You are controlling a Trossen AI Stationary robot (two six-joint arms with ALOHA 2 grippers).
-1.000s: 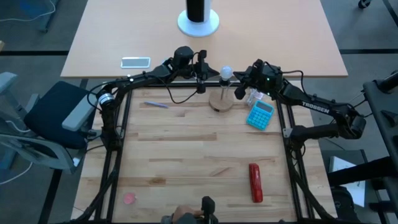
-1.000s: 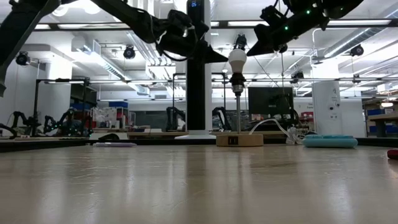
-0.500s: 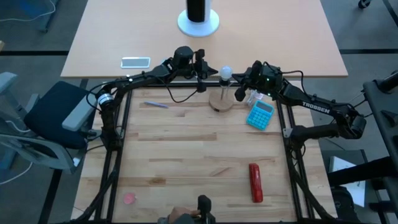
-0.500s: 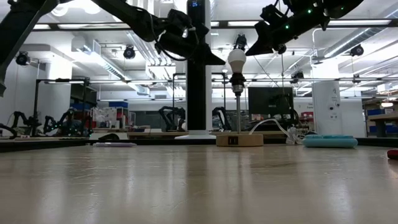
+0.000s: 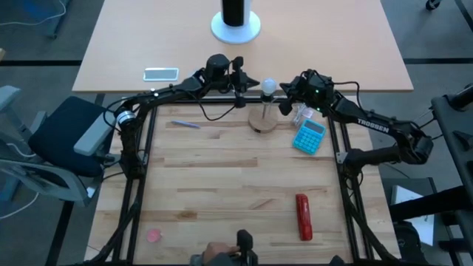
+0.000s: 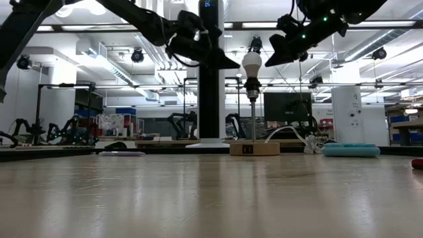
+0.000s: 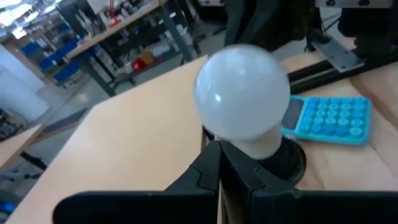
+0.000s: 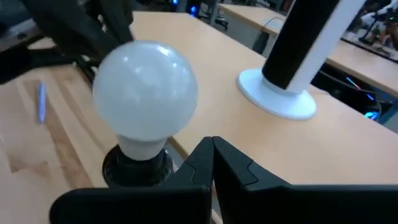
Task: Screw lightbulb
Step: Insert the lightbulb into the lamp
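The white frosted lightbulb point(image 5: 268, 86) sits by its narrow end in the socket on top of a thin post point(image 6: 252, 116), which stands on a round wooden disc point(image 5: 262, 120). The bulb shows in the low view point(image 6: 251, 65). My left gripper point(image 6: 236, 66) is shut, level with the bulb on its left side. Its tips point(image 7: 219, 155) lie by the bulb's neck point(image 7: 261, 146). My right gripper point(image 6: 268, 61) is shut and stands just off the bulb's right side. The bulb point(image 8: 146, 87) shows ahead of its tips point(image 8: 211, 149). My left gripper's shut fingertips point(image 7: 211, 163) come level from the table's left at the bulb's neck, just above the socket. I cannot tell whether they touch it.
A blue calculator point(image 5: 309, 136) and a clear plastic piece point(image 5: 301, 114) lie right of the disc. A pen point(image 5: 185, 124) lies to its left and a red object point(image 5: 303, 216) lies near the front. A phone point(image 5: 161, 73) and a white cylinder on a round base point(image 5: 235, 22) stand on the far table.
My right gripper has gone down a little beside the bulb and stays shut. The bulb has kept still and my left gripper has shifted a little, staying level.
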